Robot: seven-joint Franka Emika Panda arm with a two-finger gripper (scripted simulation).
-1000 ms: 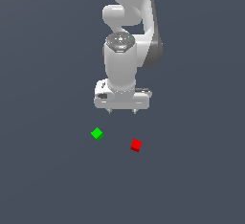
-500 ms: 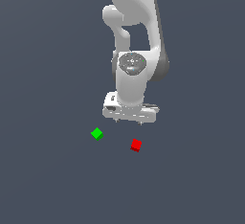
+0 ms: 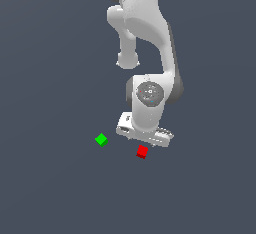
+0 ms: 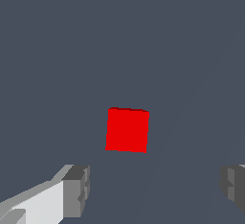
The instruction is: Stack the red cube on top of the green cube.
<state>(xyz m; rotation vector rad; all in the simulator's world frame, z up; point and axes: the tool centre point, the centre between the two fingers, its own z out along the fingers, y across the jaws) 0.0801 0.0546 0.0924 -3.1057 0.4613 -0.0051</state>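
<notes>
In the exterior view, the gripper [image 3: 145, 141] is hanging just above the red cube [image 3: 142, 151], which is sitting on the floor well apart from the green cube [image 3: 101, 140] toward that view's left. In the wrist view, the fingers [image 4: 76, 190] are standing wide apart, and the red cube [image 4: 127, 129] is lying ahead of the gap (not yet between them), so descending now is risking a pad landing on the cube and knocking it away.
</notes>
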